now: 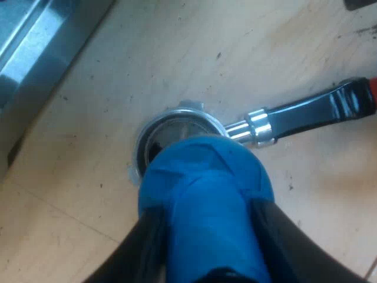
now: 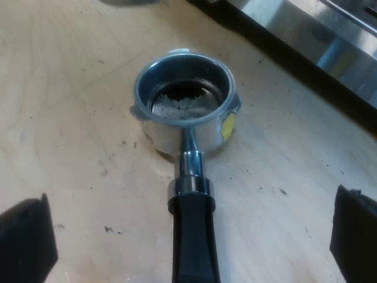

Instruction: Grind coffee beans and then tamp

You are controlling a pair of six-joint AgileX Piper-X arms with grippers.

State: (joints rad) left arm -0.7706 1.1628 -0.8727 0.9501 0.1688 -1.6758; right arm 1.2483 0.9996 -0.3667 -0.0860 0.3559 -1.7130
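The metal holder (image 2: 185, 97) lies on the wooden table with its dark handle (image 2: 191, 236) pointing toward my right wrist camera. Its basket holds a thin, uneven layer of dark grounds (image 2: 179, 101). My right gripper (image 2: 189, 236) is open, one finger on each side of the handle and well apart from it. In the left wrist view, my left gripper (image 1: 212, 236) is shut on a blue tamper (image 1: 206, 177), which hangs over the holder's rim (image 1: 171, 121) and hides most of the basket. The handle (image 1: 312, 112) runs away from the basket to its red end (image 1: 373, 93).
The espresso machine's steel base (image 2: 318, 35) stands close beside the holder, and its edge (image 1: 41, 41) is also in the left wrist view. Dark coffee specks are scattered on the wooden table (image 2: 70, 118) around the holder.
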